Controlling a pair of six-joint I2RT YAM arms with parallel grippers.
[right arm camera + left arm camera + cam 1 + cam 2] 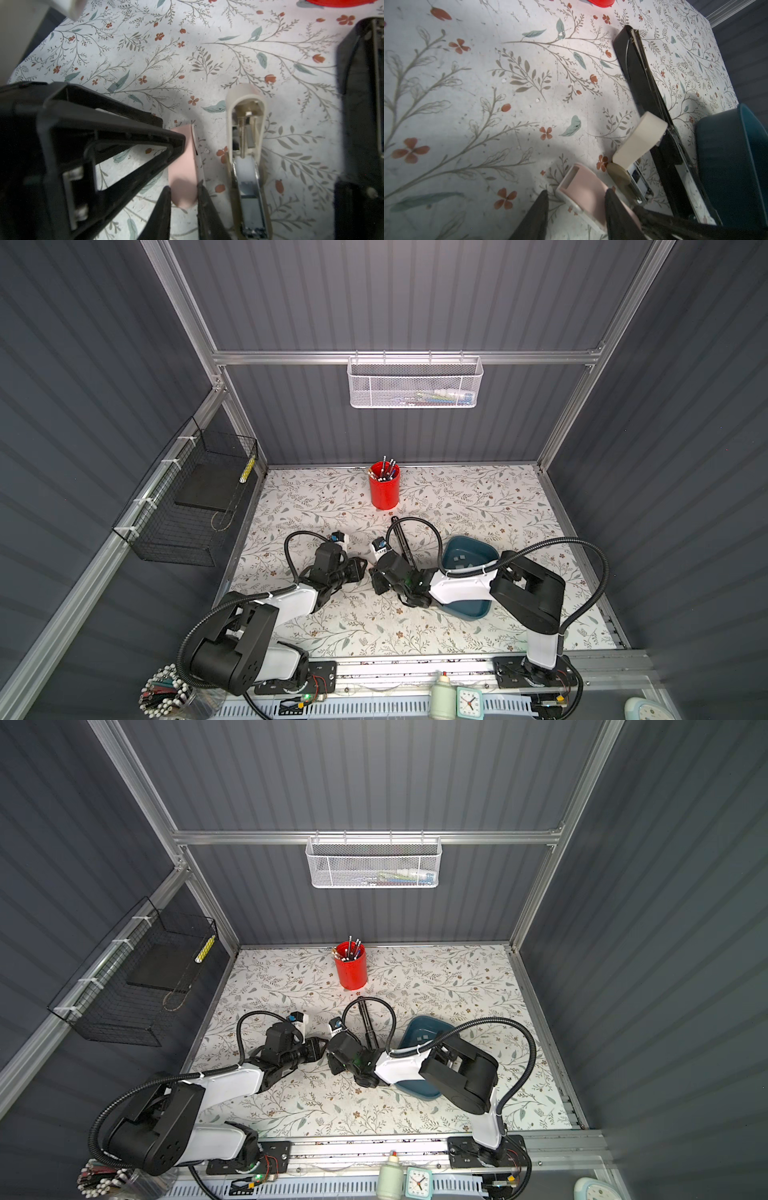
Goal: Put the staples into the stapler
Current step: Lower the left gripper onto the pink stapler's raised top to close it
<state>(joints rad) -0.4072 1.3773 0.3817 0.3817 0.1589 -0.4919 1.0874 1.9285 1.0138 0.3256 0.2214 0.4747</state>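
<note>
Item: small stapler (pixel 245 99), cream and beige, lying opened on the floral table (pixel 478 497) near its centre, with the cream cover folded back and the spring and metal magazine channel (pixel 250 197) exposed. A separate pink object beside it is held by both arms: left fingers (pixel 539 214) clamped on it, reaching in from 8 o'clock; right fingers (pixel 164 207) clamped on it, reaching in from 3 o'clock; the two wrists meet almost tip to tip in both top views. Staples (pixel 459 559): pale grey strips lying loose in the teal tray (pixel 469 537) at 3 o'clock of the small stapler, partly under the right arm; count cannot be told. Long black stapler (pixel 402 539): flat on the table between the small stapler and the tray, its length running toward 12 o'clock. Red cup (pixel 384 489) of pens: upright at 12 o'clock near the back wall, well apart from the fingers
</note>
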